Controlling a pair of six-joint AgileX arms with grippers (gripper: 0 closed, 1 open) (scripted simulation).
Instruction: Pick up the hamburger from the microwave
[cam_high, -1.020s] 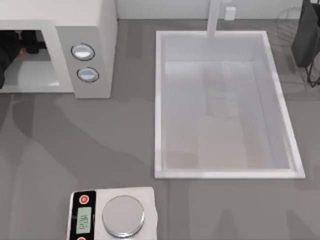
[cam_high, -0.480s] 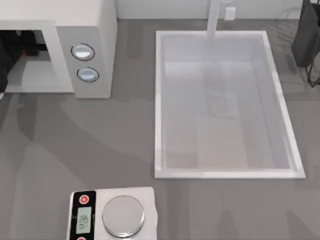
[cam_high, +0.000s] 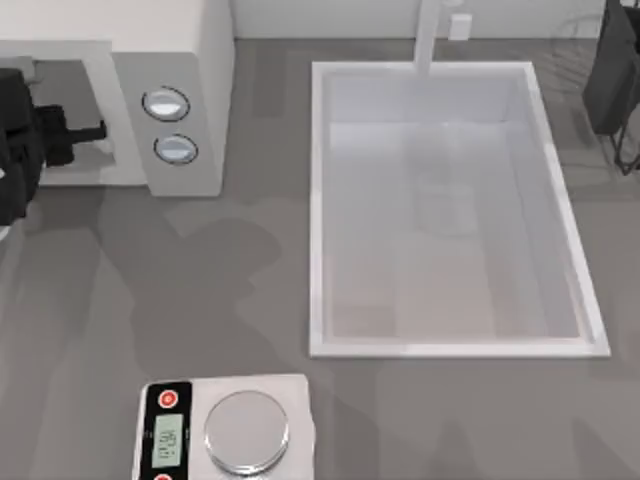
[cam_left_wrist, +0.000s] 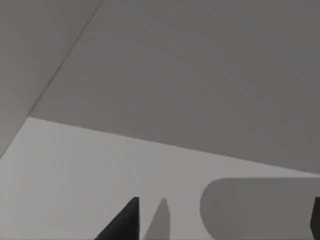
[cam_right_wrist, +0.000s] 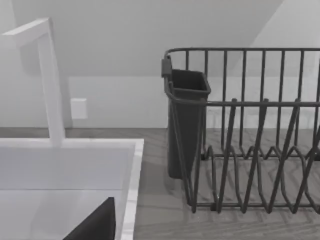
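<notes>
Since the earlier frame your left arm has drawn back to the mouth of the cavity. It was deeper inside the cavity half a second ago; now its black two-finger left hand (cam_high: 90, 131) points across the opening of the large white boxy microwave (cam_high: 170, 60), toward the grey panel with two round silver-blue knobs (cam_high: 166, 104).

In the left wrist view the dark fingertips (cam_left_wrist: 125, 222) stand well apart, with nothing but plain grey surface in sight between them, so the hand is apart, but whether it holds anything doesn't show. I cannot tell where the small orange-brown hamburger is.

The step in hand looks like drawing the hand out of the microwave, not the reach for the grasp. The next move calls for drawing the hand on straight out over the counter, keeping clear of the cavity's roof and the panel just ahead of the hand.

Your right arm (cam_high: 612, 70) is parked well away, past the white rectangular sink (cam_high: 318, 200), by the dark wire dish rack (cam_right_wrist: 250, 125). The small white scale with a round metal plate (cam_high: 290, 390) stands on the bench well below the hand.
</notes>
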